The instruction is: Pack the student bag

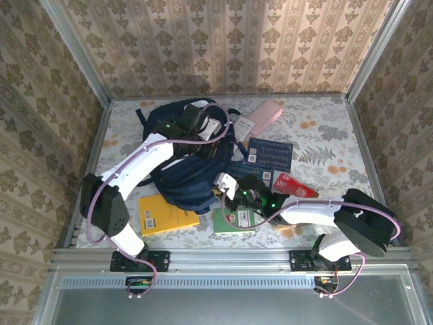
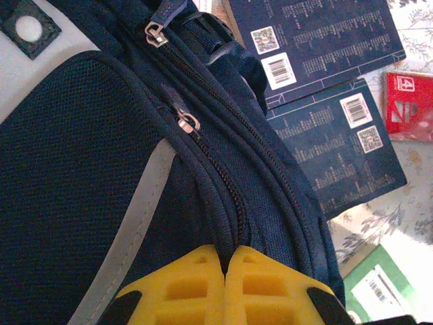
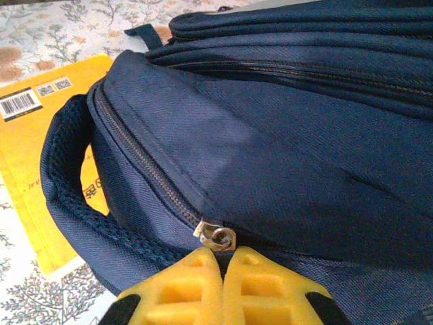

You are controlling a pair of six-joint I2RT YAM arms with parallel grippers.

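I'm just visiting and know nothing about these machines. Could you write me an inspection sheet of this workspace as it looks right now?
Surface: table under a floral cloth, largely covered.
Job's things: student bag lies mid-table.
Clutter: yellow book, green book, navy booklets, red packet and pink case lie around the bag.
Grippers: left end effector shut on the bag's zipper seam; right end effector shut, apparently gripping a zipper pull.
Cables: lilac cables trail loosely, one per side.
Surroundings: patterned walls on three sides; metal rail at the near edge.

Damask-patterned walls (image 1: 223,40); floral tabletop (image 1: 325,135); grey metal rail (image 1: 223,256)
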